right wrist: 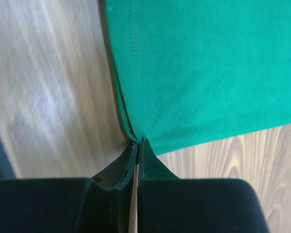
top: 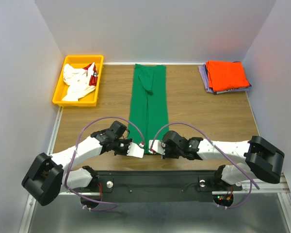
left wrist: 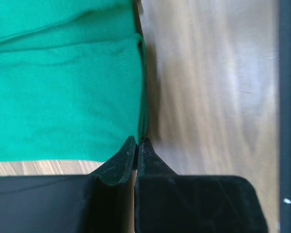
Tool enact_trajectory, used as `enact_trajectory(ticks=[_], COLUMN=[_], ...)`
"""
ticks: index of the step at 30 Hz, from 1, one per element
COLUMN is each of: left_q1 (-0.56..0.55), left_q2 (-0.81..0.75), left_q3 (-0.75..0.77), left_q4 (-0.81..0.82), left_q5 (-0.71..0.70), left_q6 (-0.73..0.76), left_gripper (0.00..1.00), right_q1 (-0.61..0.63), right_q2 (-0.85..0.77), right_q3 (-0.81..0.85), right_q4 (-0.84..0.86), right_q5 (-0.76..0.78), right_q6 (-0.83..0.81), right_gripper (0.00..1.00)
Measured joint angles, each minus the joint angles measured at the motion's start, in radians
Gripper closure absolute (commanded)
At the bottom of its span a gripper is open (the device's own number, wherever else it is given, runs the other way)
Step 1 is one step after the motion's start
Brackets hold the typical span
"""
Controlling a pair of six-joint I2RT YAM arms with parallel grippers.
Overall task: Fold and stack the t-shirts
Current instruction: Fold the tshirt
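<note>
Since the bright green cloth t-shirt (top: 148, 104), folded long, runs straight away from both arms on the wooden table (top: 203, 121), the left gripper (left wrist: 137, 143) and right gripper (right wrist: 137, 144), each pinched shut on its near hem, likely fold it forward.

Looks like a robotics lab test booth here: plain white walls (top: 160, 29) box in a wood-topped table (top: 199, 116) on three sides. Just behind the left hand (top: 141, 148) and right hand (top: 152, 146), a black rail (top: 155, 182) carries both arm bases (top: 89, 175), purple cables (top: 179, 124) looping loose, bare metal framing (top: 284, 187) at the rim.
</note>
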State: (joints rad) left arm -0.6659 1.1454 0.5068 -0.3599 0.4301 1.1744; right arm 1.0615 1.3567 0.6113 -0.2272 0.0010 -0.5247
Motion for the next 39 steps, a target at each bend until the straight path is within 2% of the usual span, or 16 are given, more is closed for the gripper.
enact_trajectory(ticks=[7, 15, 22, 29, 39], left_q1=[0.0, 0.014, 0.137, 0.264, 0.343], left_q2=[-0.089, -0.058, 0.087, 0.266, 0.519], left_q3=[0.032, 0.119, 0.277, 0.443, 0.656], left_q4=[-0.074, -0.099, -0.09, -0.069, -0.036], left_q5=[0.07, 0.085, 0.11, 0.152, 0.179], left_q6=[-0.013, -0.038, 0.007, 0.052, 0.115], left_gripper=[1.0, 1.0, 1.0, 1.0, 1.0], right_q1=[-0.002, -0.093, -0.247, -0.373, -0.5], right_q2=[-0.025, -0.011, 0.066, 0.211, 0.417], right_q3=[0.049, 0.14, 0.251, 0.393, 0.601], right_q4=[-0.107, -0.149, -0.154, -0.148, -0.133], right_q5=[-0.031, -0.027, -0.042, -0.106, -0.175], right_q6=[0.036, -0.018, -0.153, -0.271, -0.38], right_gripper=[0.99, 1.0, 0.99, 0.99, 1.0])
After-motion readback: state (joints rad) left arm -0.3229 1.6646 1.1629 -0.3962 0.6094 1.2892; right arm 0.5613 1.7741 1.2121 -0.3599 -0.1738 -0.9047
